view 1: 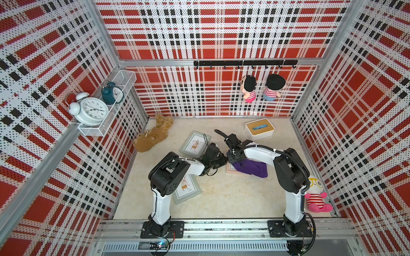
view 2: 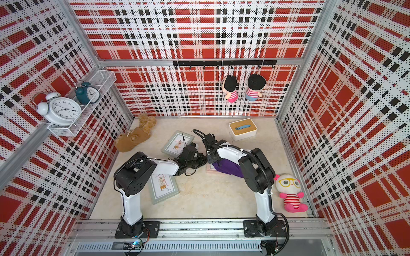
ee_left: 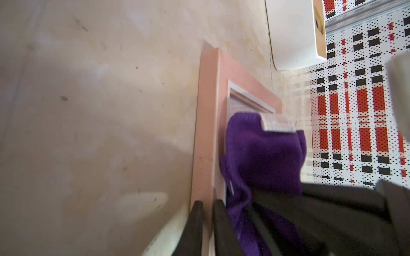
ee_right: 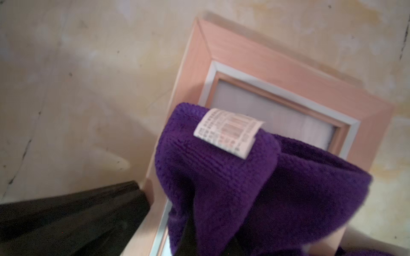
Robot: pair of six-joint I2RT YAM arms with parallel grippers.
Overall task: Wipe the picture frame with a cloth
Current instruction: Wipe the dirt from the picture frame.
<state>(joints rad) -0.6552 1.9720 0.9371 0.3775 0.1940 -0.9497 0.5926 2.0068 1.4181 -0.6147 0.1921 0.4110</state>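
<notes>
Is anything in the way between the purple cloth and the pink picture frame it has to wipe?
Nothing visible. The cloth, gripped by the right pincer, rests directly on the pink picture frame. The left pincer clamps the frame's edge beside the cloth, not under it.

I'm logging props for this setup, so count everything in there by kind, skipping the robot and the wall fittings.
Picture frames: 3
Plush toys: 4
Alarm clocks: 2
Cloth: 1
White box: 1
Total: 11
</notes>
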